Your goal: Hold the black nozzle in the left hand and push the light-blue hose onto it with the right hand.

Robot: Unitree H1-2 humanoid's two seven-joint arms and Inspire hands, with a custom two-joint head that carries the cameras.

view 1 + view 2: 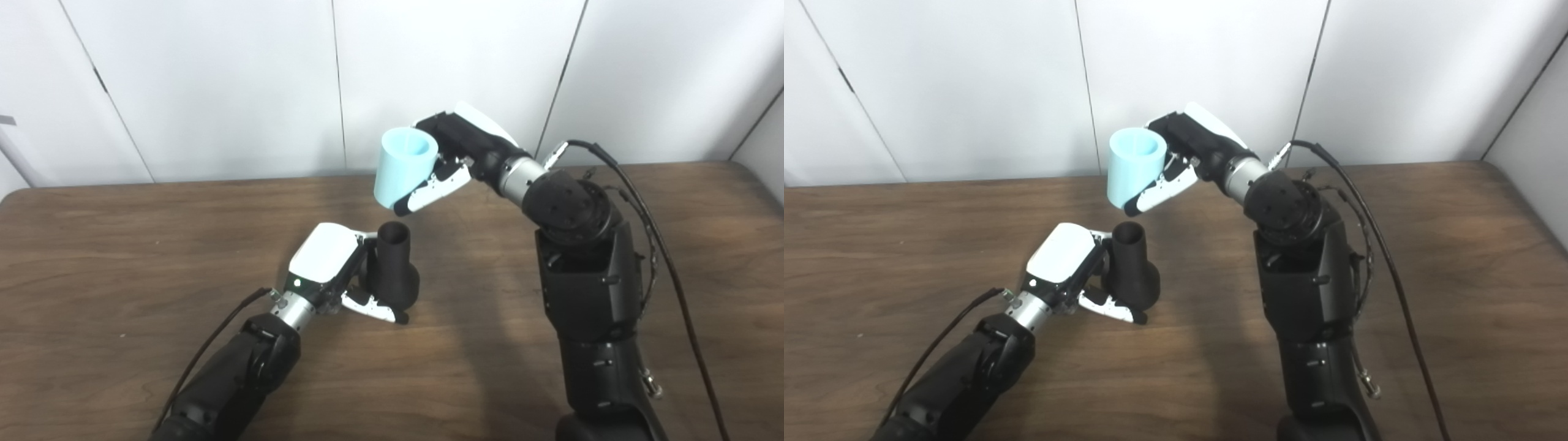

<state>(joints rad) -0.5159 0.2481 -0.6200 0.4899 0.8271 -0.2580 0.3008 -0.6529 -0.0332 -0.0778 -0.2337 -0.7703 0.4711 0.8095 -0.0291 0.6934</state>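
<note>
Left hand (334,269), white-backed with black fingers: closed around the matte black plastic nozzle (394,269), a narrow round neck over a flared base. Nozzle upright, open neck pointing up, base resting on or just above the dark brown wooden table (122,245), near the middle of the tabletop and well in from every edge.

Right hand (450,162): clamped on the light-blue hose (404,166), a short smooth tapered sleeve, fingers against its far side and thumb along its lower flank. Hose raised off the table, toward the far edge, open wide mouth tilted upward; above and slightly right of the nozzle neck, apart from it, nothing touching.

Progress, as a judgement: both grasps done, nozzle presented for mating. Left to do: lining up the two axes, lowering, then pushing on. Not yet any overlap between the two parts.
</note>
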